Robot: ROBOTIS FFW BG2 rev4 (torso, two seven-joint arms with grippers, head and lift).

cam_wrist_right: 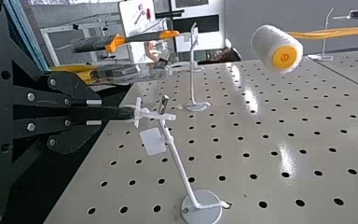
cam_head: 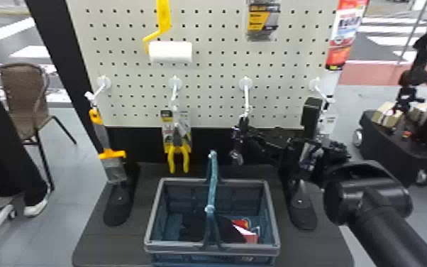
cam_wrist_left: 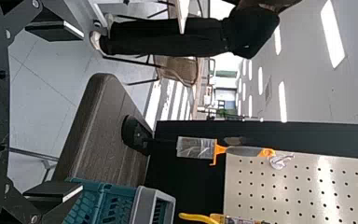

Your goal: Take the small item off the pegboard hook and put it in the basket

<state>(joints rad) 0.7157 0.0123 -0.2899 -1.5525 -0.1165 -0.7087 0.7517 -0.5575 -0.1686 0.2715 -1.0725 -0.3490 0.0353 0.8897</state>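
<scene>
Off the robot's left side, the left gripper (cam_wrist_left: 81, 112) has its fingers wide apart, with the table (cam_wrist_left: 100, 135) and the pegboard's left end in its wrist view. On the leftmost hook of the pegboard (cam_head: 209, 96): hand tool (cam_head: 99, 131), orange and grey handle, hanging upright. Next hook: yellow-handled pliers (cam_head: 178, 152) on a card, handles down. White paint roller (cam_head: 171, 52) above that hook, its yellow frame running up.

Basket (cam_head: 269, 213) stands on the table in front of the board, blue-green handle raised, dark stuff and a red-and-white packet (cam_head: 248, 234) inside.

Third hook (cam_wrist_right: 180, 165) is where the task's thing is: small black item (cam_wrist_right: 127, 112), clear hanger (cam_wrist_right: 154, 115) at the hook's tip. Right gripper (cam_head: 243, 125) has its fingers clamped on the item; arm comes in from the right. White tag (cam_wrist_right: 153, 141) sits by the hook's tip. Far right, a red tube (cam_head: 345, 35) is beside the board.
</scene>
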